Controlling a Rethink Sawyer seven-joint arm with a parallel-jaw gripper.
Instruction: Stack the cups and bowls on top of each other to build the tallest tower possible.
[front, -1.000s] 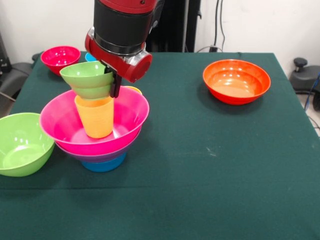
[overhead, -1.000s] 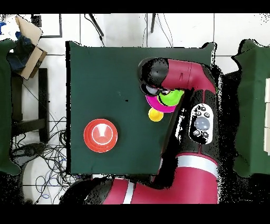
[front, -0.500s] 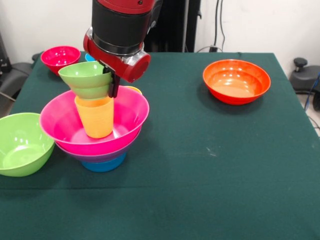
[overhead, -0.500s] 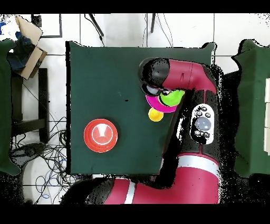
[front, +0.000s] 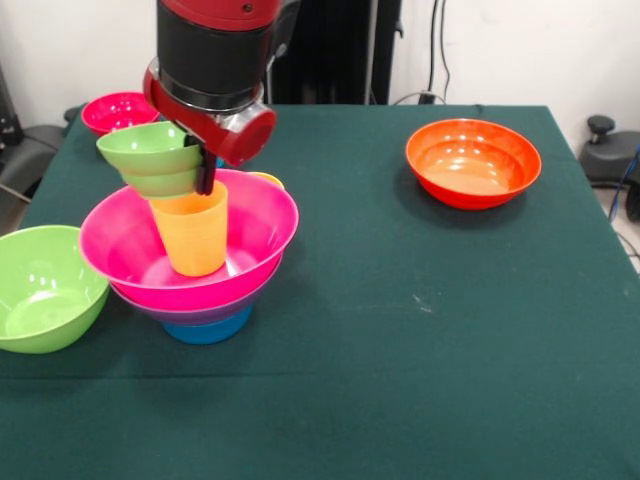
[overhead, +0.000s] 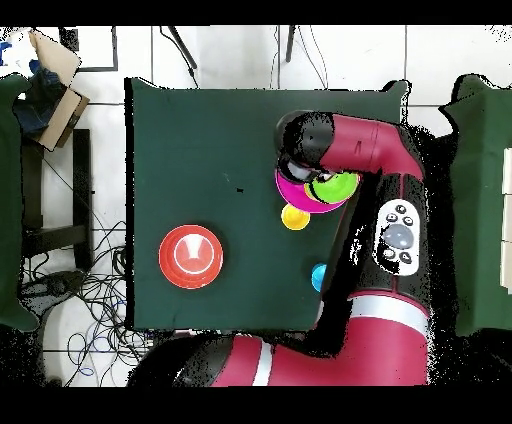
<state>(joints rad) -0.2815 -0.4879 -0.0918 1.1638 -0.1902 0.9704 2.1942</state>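
1. The gripper (front: 207, 160) pinches the rim of the small green bowl (front: 150, 157), held just above the orange-yellow cup (front: 191, 230).
2. That cup stands upright in the big pink bowl (front: 255, 235) of the tower, at the table's (front: 420, 350) left.
3. The big lime bowl (front: 40, 285) sits just left of the tower; the orange bowl (front: 472, 162) far right.

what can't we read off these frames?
- Overhead view: gripper grip on the small green bowl; wrist housing hides it.
- Overhead view: big lime bowl and red bowl, under the arm.
- Front view: purple bowl and blue piece, only edges show under the pink bowl.
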